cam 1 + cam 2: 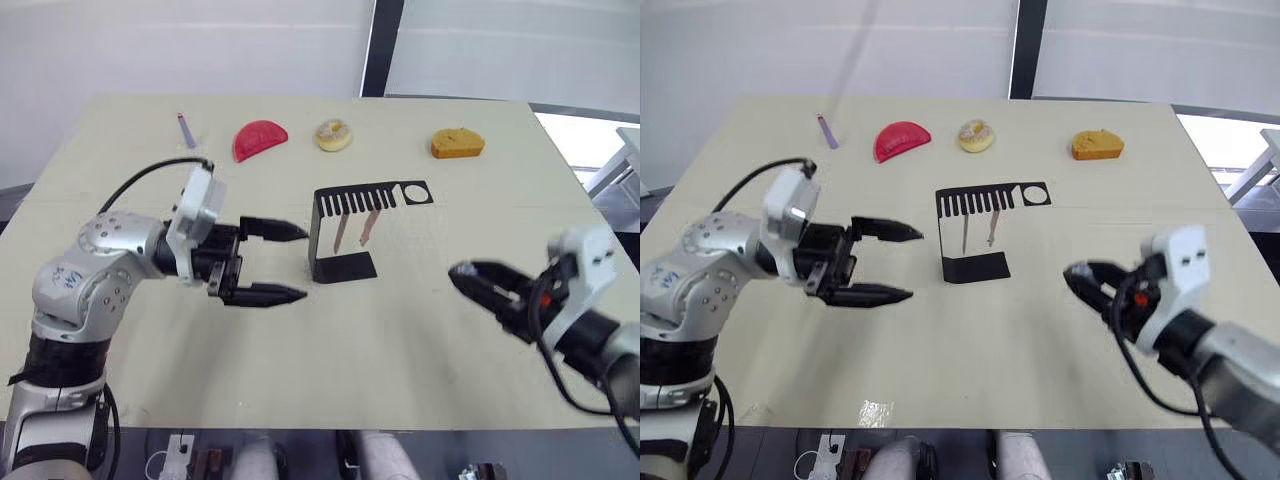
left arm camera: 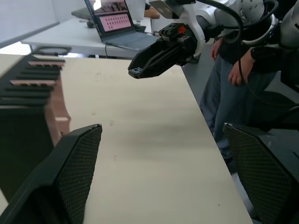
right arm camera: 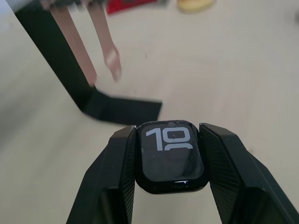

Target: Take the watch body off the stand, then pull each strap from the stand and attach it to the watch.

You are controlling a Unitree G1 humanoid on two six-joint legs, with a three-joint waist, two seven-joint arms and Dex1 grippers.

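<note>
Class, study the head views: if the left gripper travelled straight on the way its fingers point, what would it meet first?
Most likely the stand, probably its upright back; the left gripper is open and points at it, though exact height is unclear.

Strap (image 3: pixel 70 39) tops blurred, cut off

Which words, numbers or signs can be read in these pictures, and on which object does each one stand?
"10": light digits on the dark screen of the watch body, which the right gripper holds between its fingers.
The laptop screen in the background of the left wrist view shows pink rows, too small to read.
The left arm's joint bears a small blue mark, too small to read.
No other text shows, on the stand or the straps.
</note>
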